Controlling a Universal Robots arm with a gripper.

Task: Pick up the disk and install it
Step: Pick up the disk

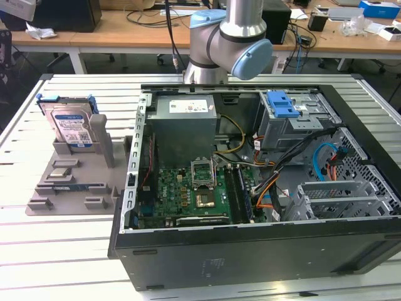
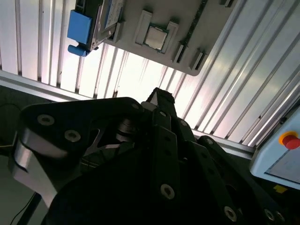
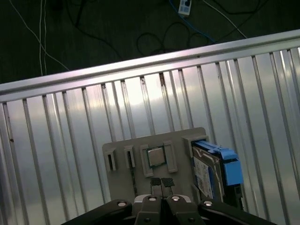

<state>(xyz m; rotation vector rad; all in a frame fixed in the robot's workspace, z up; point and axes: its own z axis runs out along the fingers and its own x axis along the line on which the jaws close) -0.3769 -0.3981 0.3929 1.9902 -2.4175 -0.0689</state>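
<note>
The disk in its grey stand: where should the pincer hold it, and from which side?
Probably its free upper edge, from above: the disk stands upright with its lower end in the grey stand, so pinch across its thin side.

Disk (image 1: 72, 125): upright at the rack's far end, on the exterior view's left.
Rack (image 1: 88, 182): on the worktop (image 1: 50, 251), just beside the computer case.
Computer case (image 1: 250, 257): lying open on the worktop, to the exterior view's right of the rack.
Arm (image 1: 225, 37): behind the case.
</note>
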